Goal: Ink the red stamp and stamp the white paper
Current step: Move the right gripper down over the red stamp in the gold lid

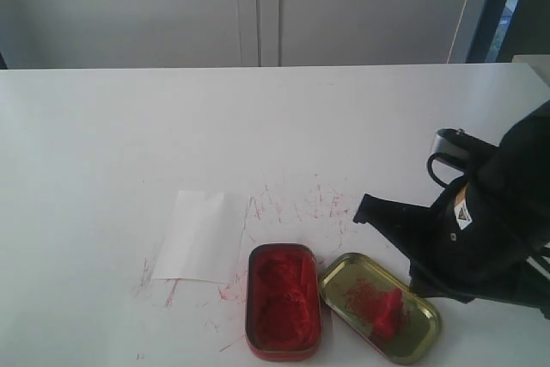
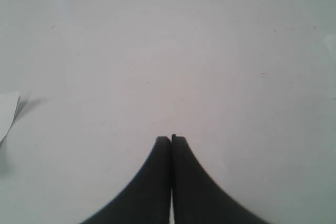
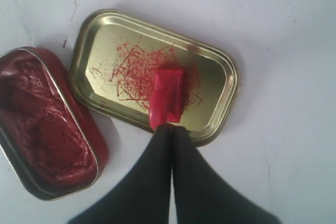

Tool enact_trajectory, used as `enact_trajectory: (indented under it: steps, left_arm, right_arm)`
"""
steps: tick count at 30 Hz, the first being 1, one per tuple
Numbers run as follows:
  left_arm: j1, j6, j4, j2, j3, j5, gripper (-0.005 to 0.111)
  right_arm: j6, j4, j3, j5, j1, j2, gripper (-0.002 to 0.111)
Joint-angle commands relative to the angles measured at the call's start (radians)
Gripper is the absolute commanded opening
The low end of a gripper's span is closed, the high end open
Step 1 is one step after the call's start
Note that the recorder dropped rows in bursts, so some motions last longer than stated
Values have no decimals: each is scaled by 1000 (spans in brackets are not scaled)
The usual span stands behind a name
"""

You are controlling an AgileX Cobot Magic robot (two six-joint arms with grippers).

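Note:
The small red stamp (image 1: 388,311) (image 3: 168,95) lies in the gold tin lid (image 1: 412,335) (image 3: 105,40), over red smears. Left of the lid sits the red ink tin (image 1: 282,300) (image 3: 42,140), open and full of paste. Further left, the white paper (image 1: 200,235) lies flat on the table; one corner of the paper (image 2: 6,111) shows in the left wrist view. My right gripper (image 1: 361,210) (image 3: 171,128) hangs above the lid's near edge, shut and empty, its tips just short of the stamp. The left gripper (image 2: 171,138) is shut over bare table and is outside the exterior view.
The white table (image 1: 258,126) carries thin red ink scratches (image 1: 309,204) around the paper and tins. The black right arm (image 1: 490,229) fills the lower right corner. A grey wall (image 1: 258,6) rises behind the table's far edge.

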Motion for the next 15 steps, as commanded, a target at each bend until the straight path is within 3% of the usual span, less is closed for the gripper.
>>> enact_trajectory:
  steps: [1,9,15]
  left_arm:
    - [2,0,-10,7,-6,4,0]
    - [2,0,-10,7,-6,2,0]
    - [2,0,-10,7,-6,-12,0]
  right_arm:
    - [150,-90,0,8,78,15,0]
    - [298,-154,0,-41,118,104,2]
    - [318,-155,0,-55,118,108,25]
